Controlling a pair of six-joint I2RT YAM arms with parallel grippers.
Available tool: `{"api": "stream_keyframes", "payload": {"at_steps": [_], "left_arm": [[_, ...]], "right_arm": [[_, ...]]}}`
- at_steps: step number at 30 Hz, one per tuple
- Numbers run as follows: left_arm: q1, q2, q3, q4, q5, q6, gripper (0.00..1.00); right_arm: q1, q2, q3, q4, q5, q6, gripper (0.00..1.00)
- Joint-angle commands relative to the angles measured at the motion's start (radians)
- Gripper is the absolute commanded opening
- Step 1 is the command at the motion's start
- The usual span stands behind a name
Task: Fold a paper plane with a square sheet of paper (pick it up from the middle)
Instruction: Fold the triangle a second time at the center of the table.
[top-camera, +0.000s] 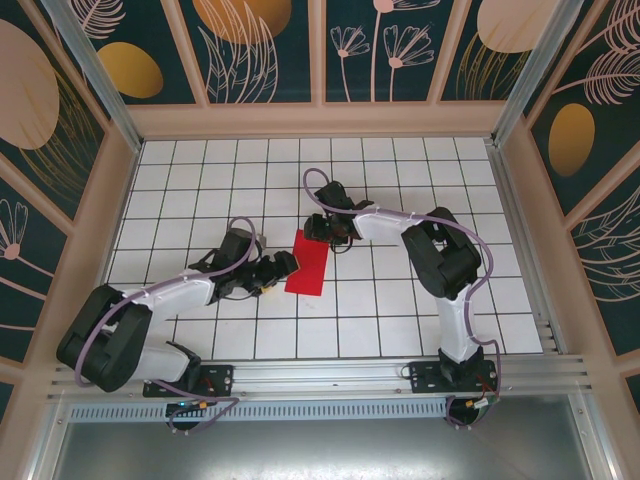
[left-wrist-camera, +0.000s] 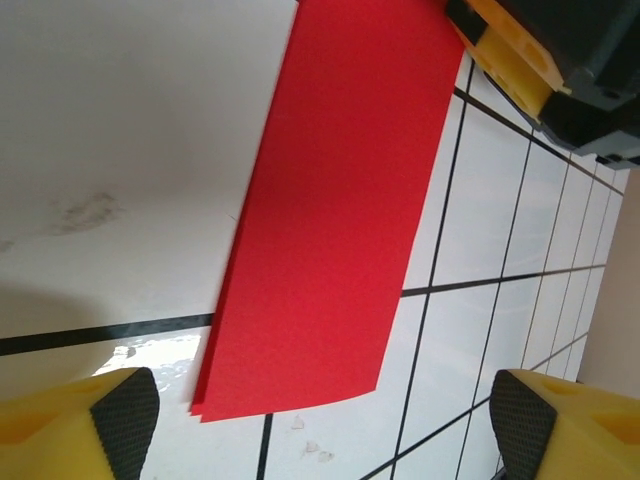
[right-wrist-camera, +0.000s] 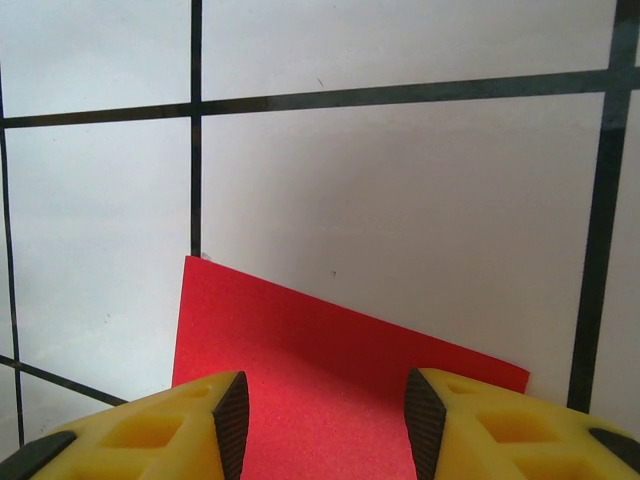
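The red sheet of paper (top-camera: 308, 262) lies on the white grid table folded in half into a long rectangle; two stacked layers show at its near corner (left-wrist-camera: 215, 395). My left gripper (top-camera: 283, 266) sits at the strip's lower left edge, open, its pads (left-wrist-camera: 125, 420) wide apart and the paper's end (left-wrist-camera: 340, 200) ahead of them. My right gripper (top-camera: 322, 235) hovers low over the strip's far end, open, with the red paper (right-wrist-camera: 300, 350) under and between its fingertips (right-wrist-camera: 232, 420). I see no dart shape.
The right gripper's yellow finger (left-wrist-camera: 510, 55) shows at the paper's far end in the left wrist view. Wooden walls (top-camera: 320, 120) ring the table, and an aluminium rail (top-camera: 330, 375) runs along the near edge by the arm bases.
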Motion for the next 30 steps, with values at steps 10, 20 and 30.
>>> {"api": "stream_keyframes", "payload": {"at_steps": [10,20,30], "left_arm": [[-0.069,0.073,0.038,0.011,-0.003,-0.018,0.83],[-0.075,0.076,0.034,0.056,0.024,-0.032,0.81],[-0.075,0.070,0.031,0.124,0.058,-0.054,0.76]], "right_arm": [[-0.007,0.033,-0.030,0.019,-0.026,-0.017,0.47],[-0.008,0.031,-0.044,0.025,-0.032,-0.011,0.47],[-0.007,0.024,-0.053,0.031,-0.041,-0.009,0.46]]}}
